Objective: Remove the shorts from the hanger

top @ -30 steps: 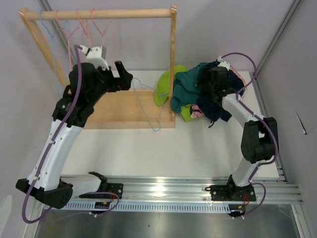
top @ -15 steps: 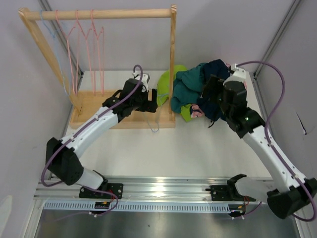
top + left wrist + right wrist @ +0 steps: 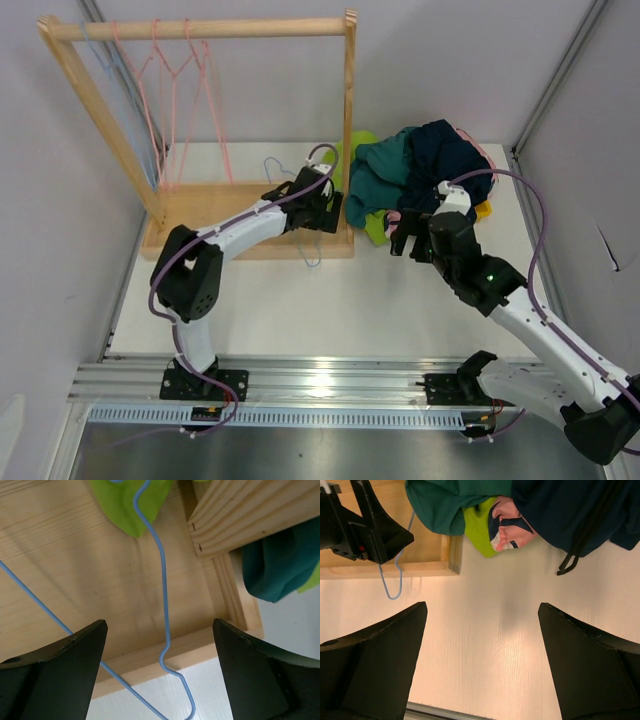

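A bare blue wire hanger lies on the wooden rack base, one rounded end over the front edge; it also shows in the left wrist view. My left gripper is open and empty just above it. A pile of clothes in teal, navy and lime green lies right of the rack post; I cannot tell which piece is the shorts. My right gripper is open and empty above bare table, just in front of the pile.
Pink and blue wire hangers hang empty from the rack's top rail. The upright post stands between my left gripper and the pile. Lime cloth overlaps the base corner. A metal rail runs along the front.
My left arm came down from the hanging hangers to the right, low over the base and the blue hanger. My right arm pulled back from the clothes pile toward the front.
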### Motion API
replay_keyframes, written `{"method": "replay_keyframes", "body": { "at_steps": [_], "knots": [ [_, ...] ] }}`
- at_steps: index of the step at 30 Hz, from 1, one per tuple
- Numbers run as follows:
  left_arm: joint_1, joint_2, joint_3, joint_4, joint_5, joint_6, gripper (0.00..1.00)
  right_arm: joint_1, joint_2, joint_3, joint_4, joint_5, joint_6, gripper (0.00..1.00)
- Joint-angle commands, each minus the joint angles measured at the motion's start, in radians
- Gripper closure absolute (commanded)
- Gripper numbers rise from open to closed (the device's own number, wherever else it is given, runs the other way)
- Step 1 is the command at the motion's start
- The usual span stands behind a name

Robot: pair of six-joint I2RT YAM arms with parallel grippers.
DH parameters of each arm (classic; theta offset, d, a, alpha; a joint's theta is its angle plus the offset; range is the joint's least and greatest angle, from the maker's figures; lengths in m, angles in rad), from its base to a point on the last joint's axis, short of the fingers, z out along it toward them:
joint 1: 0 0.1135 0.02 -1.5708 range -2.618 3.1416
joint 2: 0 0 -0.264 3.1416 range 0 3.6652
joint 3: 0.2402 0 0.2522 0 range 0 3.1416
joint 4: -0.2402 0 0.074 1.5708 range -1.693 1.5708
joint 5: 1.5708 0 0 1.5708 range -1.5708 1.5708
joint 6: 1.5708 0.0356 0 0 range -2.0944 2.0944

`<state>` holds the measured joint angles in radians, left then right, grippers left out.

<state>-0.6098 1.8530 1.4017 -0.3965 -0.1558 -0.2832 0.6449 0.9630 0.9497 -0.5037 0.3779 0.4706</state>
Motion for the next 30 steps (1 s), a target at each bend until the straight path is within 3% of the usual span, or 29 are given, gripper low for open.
{"method": "replay_keyframes", "body": {
  "at_steps": [1,5,8,11,14,15,18,23,30],
  "knots": [
    [-0.004,0.032,0.063,0.051,-0.05,0.024,0.08,0.002,-0.069,0.0,-0.007,0.035,-0.001,0.01],
    [-0.005,0.09,0.074,0.054,-0.044,0.019,0.11,0.001,-0.101,-0.005,-0.025,0.049,-0.015,0.01],
    [-0.005,0.121,0.074,0.061,-0.036,0.013,0.2,-0.001,-0.118,-0.012,-0.035,0.05,-0.02,0.01],
    [-0.004,0.133,0.063,0.065,-0.036,0.007,0.36,-0.005,-0.129,-0.02,-0.041,0.053,-0.023,0.01],
    [-0.005,0.13,0.053,0.065,-0.039,0.007,0.56,-0.01,-0.138,-0.029,-0.042,0.052,-0.021,0.01],
    [-0.005,0.129,0.049,0.067,-0.041,0.007,0.72,-0.008,-0.139,-0.034,-0.042,0.049,-0.021,0.01],
    [-0.005,0.101,0.036,0.058,-0.05,0.007,1.0,-0.011,-0.147,-0.042,-0.042,0.044,-0.017,0.01],
    [-0.004,-0.046,-0.039,0.047,-0.054,-0.008,1.0,-0.013,-0.162,-0.042,-0.059,0.047,-0.012,0.01],
    [-0.005,-0.386,-0.107,-0.071,-0.038,-0.022,1.0,-0.011,-0.194,-0.035,-0.07,0.047,-0.004,0.01]
  ]
}}
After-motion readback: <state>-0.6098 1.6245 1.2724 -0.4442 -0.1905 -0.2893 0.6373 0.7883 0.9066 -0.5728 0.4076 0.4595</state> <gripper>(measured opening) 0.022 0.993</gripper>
